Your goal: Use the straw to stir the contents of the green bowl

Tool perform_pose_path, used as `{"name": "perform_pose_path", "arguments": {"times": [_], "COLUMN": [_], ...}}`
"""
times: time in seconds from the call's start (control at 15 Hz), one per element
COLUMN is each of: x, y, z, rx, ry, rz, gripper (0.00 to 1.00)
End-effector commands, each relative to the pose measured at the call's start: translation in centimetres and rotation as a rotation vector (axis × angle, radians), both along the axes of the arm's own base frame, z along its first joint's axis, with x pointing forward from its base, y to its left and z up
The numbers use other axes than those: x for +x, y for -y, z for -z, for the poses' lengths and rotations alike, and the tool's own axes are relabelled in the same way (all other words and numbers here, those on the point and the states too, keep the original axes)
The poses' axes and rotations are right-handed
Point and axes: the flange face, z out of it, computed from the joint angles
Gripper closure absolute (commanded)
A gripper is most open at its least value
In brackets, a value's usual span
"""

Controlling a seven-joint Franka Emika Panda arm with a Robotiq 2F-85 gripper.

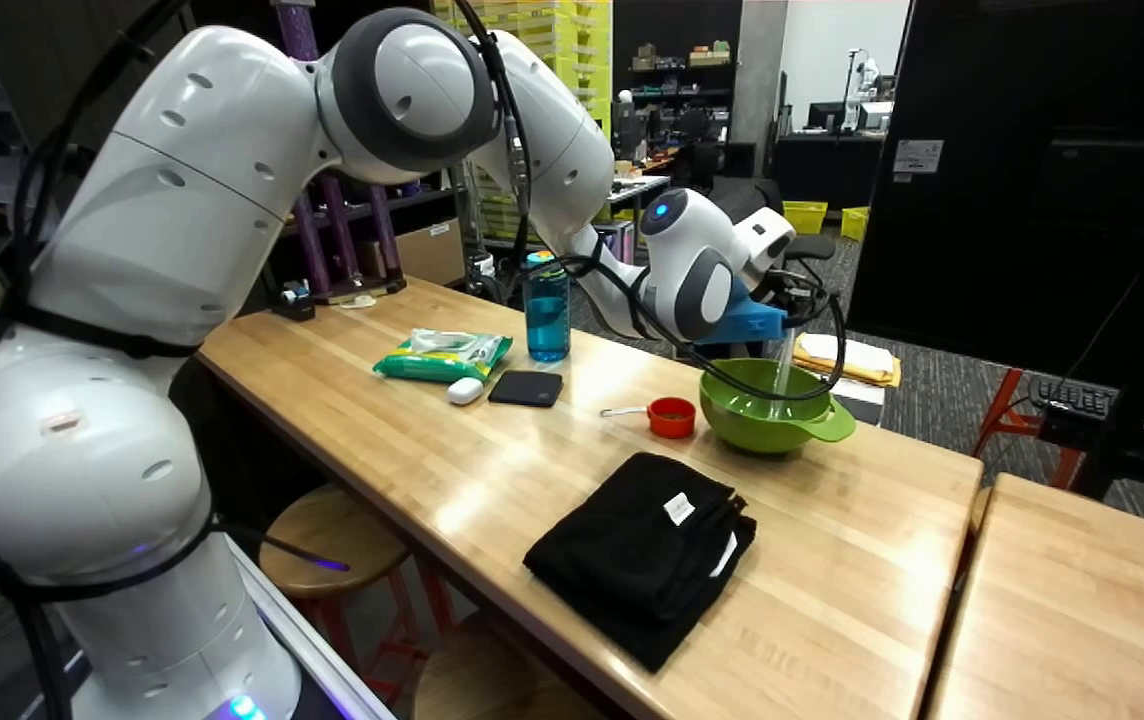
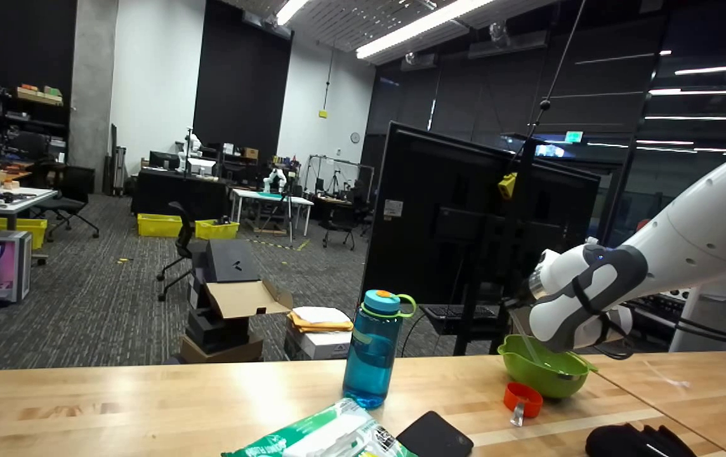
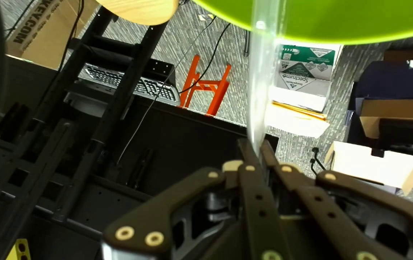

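Green, the bowl [image 1: 750, 434] stood on the surface [image 1: 862, 530], the red cup [image 1: 672, 424] at its nine o'clock in an exterior view; the hand [image 3: 256, 147], closed tight, pinched the straw [image 3: 263, 72] slanting inside.

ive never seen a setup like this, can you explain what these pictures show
You're looking at a white robot arm. Two pictures are taken from outside it; the third, the wrist view, from the arm itself. On the wooden table sit a green bowl, a red cup, a folded black cloth, a blue bottle, a green packet, a flat black square and a small white case. The arm's gripper is closed on a clear straw, which reaches down into the bowl.
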Motion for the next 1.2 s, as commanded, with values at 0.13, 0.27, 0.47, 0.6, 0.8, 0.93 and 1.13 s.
{"name": "perform_pose_path", "arguments": {"times": [0.13, 0.27, 0.47, 0.6, 0.8, 0.93, 1.13], "x": [-1.6, -1.6, -1.4, -0.9, 0.1, 0.2, 0.2], "y": [-2.2, -3.4, -5.2, -6.1, -6.7, -6.5, -5.7], "z": [0.3, 0.5, 0.8, 0.6, -0.5, -1.5, -3.2], "rx": [-0.015, -0.016, -0.016, -0.020, -0.029, -0.031, -0.041], "ry": [-0.007, -0.005, 0.001, 0.017, 0.040, 0.056, 0.082], "rz": [-0.036, -0.057, -0.087, -0.103, -0.117, -0.118, -0.104], "gripper": [0.99, 0.99, 0.99, 0.99, 0.99, 0.99, 0.99]}}
